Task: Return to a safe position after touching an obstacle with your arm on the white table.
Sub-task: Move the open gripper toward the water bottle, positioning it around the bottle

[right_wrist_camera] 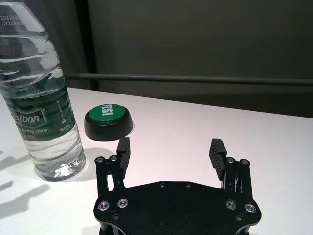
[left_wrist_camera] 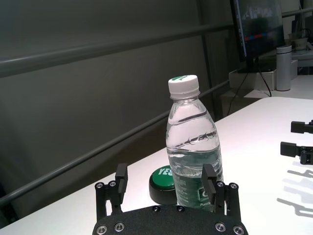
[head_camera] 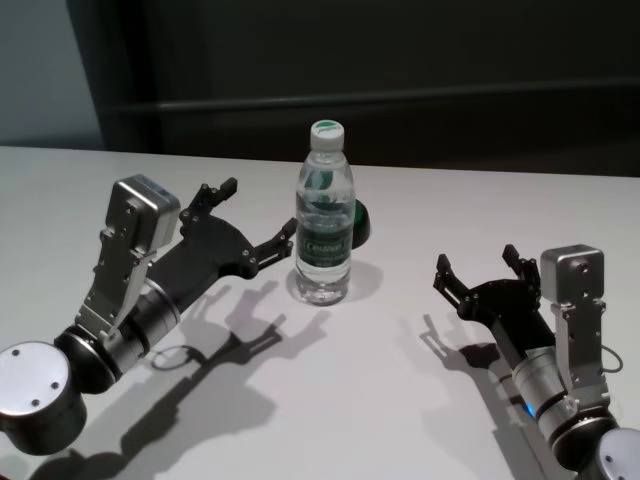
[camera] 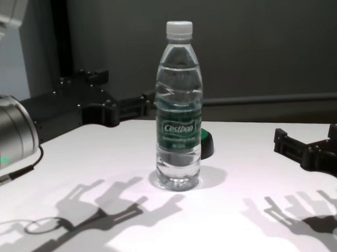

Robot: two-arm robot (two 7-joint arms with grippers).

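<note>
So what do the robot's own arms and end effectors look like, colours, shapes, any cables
Both arms are silver-grey metal cylinders with round joint caps. Each carries a boxy silver camera module on a bracket at the wrist. The left end effector and right end effector are flat black plates studded with silver screws, each ending in two black fingers with ribbed pads. A thin dark cable loops beside the left arm, and a small coloured light glows on each forearm.

A: What is hidden at the head view's centre?
B: The low green-and-black round button [head_camera: 358,222], mostly behind the tall clear plastic bottle [head_camera: 324,215].
A: And lower right?
B: The right arm runs off the edge.
</note>
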